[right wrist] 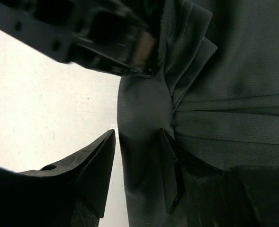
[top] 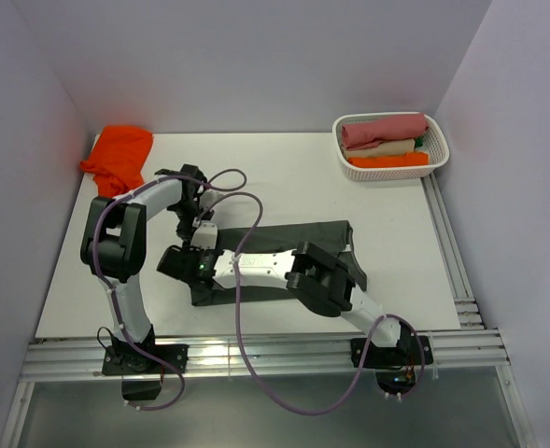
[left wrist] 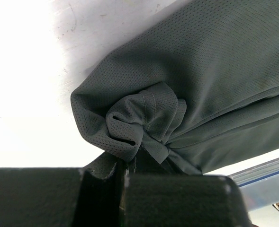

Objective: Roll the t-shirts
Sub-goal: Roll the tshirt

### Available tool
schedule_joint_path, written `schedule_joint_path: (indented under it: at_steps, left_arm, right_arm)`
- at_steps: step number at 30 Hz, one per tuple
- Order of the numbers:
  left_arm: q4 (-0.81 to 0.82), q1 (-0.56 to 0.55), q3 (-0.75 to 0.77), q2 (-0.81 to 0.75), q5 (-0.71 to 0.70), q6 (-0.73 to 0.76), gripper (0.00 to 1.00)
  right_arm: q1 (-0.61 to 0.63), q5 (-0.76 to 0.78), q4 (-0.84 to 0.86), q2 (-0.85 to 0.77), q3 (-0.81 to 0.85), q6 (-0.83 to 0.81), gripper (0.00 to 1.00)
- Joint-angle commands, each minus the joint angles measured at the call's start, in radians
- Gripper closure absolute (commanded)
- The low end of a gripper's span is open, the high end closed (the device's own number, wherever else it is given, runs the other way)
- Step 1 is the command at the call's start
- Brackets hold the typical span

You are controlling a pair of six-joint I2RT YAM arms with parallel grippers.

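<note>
A dark charcoal-grey t-shirt (top: 298, 235) lies folded in a long strip across the middle of the white table. My left gripper (top: 202, 235) reaches down at the strip's left end and is shut on a bunched corner of the cloth (left wrist: 144, 118). In its own wrist view the left gripper (left wrist: 129, 161) pinches that bunch tight. From the right, my right gripper (top: 189, 254) comes in low. Its jaws (right wrist: 138, 135) stand open astride a fold at the t-shirt's left edge (right wrist: 144, 109); one finger (right wrist: 170, 161) touches cloth, the other stands clear over the table. A bright orange t-shirt (top: 120, 154) lies crumpled at the back left.
A white basket (top: 391, 173) at the back right holds rolled pink, cream and orange garments. White walls close in the table on three sides. An aluminium rail (top: 256, 350) runs along the near edge and another down the right side. The left gripper's body (right wrist: 106, 38) shows in the right wrist view.
</note>
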Motion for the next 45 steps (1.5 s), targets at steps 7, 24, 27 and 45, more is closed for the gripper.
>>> schedule_joint_path:
  at_steps: [7, 24, 27, 45]
  left_arm:
    - [-0.033, -0.017, 0.044, -0.009, -0.003, -0.024, 1.00]
    - [-0.140, 0.019, 0.260, 0.002, 0.201, 0.015, 0.39]
    - [-0.186, 0.071, 0.319, -0.001, 0.259, 0.038, 0.35]
    - [0.011, 0.212, -0.077, 0.002, 0.483, 0.159, 0.35]
  right_arm:
    - [0.002, 0.026, -0.100, 0.065, 0.107, -0.028, 0.59]
    - [-0.087, -0.323, 0.656, -0.223, -0.517, 0.110, 0.93]
    - [-0.125, -0.395, 0.854, -0.257, -0.666, 0.174, 0.93]
    - [-0.206, -0.558, 1.438, -0.139, -0.916, 0.415, 0.96]
